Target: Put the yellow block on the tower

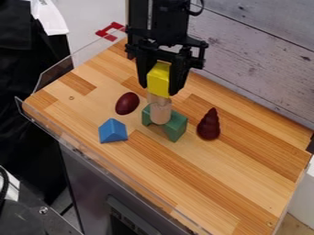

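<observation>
In the camera view, the yellow block [158, 81] is held level, one flat face pointing down at the tower [160, 113]. The tower has pale wooden pieces above a green arch-shaped block [176, 127] on the table [227, 170]. Whether the yellow block touches the pale wood, I cannot tell. The tool [159, 89] is clamped on the yellow block, a finger along either side of it. The black arm [159, 20] comes in from the top edge, and the tool hangs pointing down over the tower. A dark red egg-shaped piece [127, 103] and a blue block [113, 131] lie left of the tower in the view; a dark red ridged cone [209, 125] stands upright to its right.
</observation>
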Robot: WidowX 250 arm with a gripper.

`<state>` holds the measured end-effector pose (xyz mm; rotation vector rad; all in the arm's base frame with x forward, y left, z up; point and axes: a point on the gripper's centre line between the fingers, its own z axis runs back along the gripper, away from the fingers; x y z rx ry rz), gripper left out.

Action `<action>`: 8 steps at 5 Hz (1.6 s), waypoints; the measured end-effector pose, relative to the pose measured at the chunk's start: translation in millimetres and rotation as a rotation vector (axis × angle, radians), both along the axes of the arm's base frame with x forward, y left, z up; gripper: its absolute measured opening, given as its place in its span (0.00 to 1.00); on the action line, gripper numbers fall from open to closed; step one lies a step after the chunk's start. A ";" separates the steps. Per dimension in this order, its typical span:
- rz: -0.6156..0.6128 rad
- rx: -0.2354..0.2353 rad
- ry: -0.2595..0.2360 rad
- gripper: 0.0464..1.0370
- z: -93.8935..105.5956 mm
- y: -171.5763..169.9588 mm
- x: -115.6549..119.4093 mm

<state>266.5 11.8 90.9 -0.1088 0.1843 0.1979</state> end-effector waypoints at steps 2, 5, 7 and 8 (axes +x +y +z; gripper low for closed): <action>0.024 -0.020 0.001 0.62 1.9 5.3 -0.4; 0.022 -0.039 -0.004 0.96 12.3 9.1 4.3; 0.044 -0.041 -0.143 0.96 63.9 20.6 7.9; 0.095 -0.048 -0.182 0.96 79.2 39.0 1.5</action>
